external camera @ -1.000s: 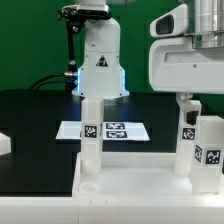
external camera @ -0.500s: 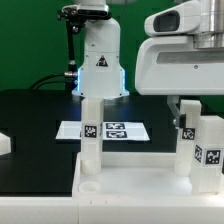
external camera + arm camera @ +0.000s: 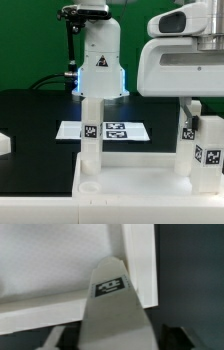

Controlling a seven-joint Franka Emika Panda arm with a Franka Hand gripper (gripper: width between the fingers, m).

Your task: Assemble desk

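Three tagged white legs point(image 3: 92, 135) stood upright on the desk top point(image 3: 130, 180), which lay on the black tabletop point(image 3: 30, 110). We saw the pincer point(image 3: 112, 339) straddling one leg; grip uncertain.

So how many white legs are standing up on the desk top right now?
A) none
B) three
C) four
B: in the exterior view one leg stands on the left of the desk top and two legs on the right.
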